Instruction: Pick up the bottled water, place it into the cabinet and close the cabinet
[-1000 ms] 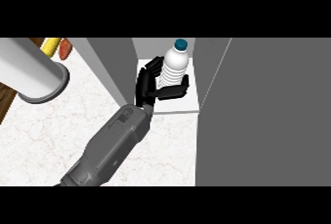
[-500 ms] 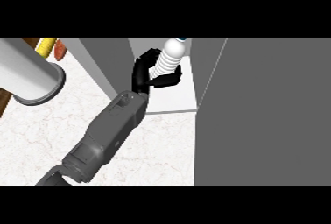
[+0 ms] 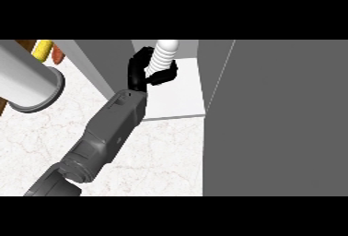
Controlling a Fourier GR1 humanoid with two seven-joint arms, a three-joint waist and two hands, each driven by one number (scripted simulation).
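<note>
Head view, robot hand (image 3: pixel 138 69) curled round bottled water (image 3: pixel 165 54), long axis steep, top toward upper edge, over cabinet shelf (image 3: pixel 178 99).

The left hand (image 3: pixel 139 73) now sits farther in over the cabinet shelf (image 3: pixel 178 99) than a second ago, higher in the view, and the forearm (image 3: pixel 112 129) stretches further across the shelf's front edge. The bottled water (image 3: pixel 165 54) has gone with it inside the curled fingers. Its blue cap and smooth white shoulder, plain above the hand before, are now out of sight, the cap past the view's top edge. Only the ribbed white body shows above the thumb. More bare shelf lies behind the hand, beside the wrist.
</note>
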